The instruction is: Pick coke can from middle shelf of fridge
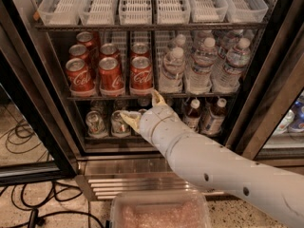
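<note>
Several red coke cans stand in rows on the left of the middle shelf of the fridge. The front row is three cans. My gripper is open and empty, just below the shelf's front rail, under the right front can. Its upper fingertip reaches up to the rail. Its lower fingertip points left, in front of the lower shelf.
Water bottles fill the right of the middle shelf. White baskets sit on the shelf above. Green-and-silver cans and dark bottles stand below. A clear plastic tub and the louvred base are near the bottom; cables lie at left.
</note>
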Controlling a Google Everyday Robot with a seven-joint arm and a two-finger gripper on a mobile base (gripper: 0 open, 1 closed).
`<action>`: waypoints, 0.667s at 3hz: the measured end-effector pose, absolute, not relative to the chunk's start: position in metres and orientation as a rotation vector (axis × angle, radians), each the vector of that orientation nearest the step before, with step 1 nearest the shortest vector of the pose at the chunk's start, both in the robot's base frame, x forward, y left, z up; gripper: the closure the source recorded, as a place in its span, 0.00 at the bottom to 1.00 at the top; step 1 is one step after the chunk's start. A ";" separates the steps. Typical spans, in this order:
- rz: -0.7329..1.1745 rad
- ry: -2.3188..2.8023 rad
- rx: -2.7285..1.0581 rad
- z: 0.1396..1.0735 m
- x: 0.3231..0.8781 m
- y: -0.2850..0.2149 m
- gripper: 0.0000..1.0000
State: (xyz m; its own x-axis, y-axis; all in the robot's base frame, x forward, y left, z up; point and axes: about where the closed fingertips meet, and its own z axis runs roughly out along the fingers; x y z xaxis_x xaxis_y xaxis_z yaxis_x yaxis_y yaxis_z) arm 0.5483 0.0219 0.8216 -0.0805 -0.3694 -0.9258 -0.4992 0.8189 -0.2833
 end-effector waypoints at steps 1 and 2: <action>0.093 1.676 -0.639 0.828 0.555 0.013 0.39; 0.083 1.668 -0.616 0.832 0.558 0.007 0.41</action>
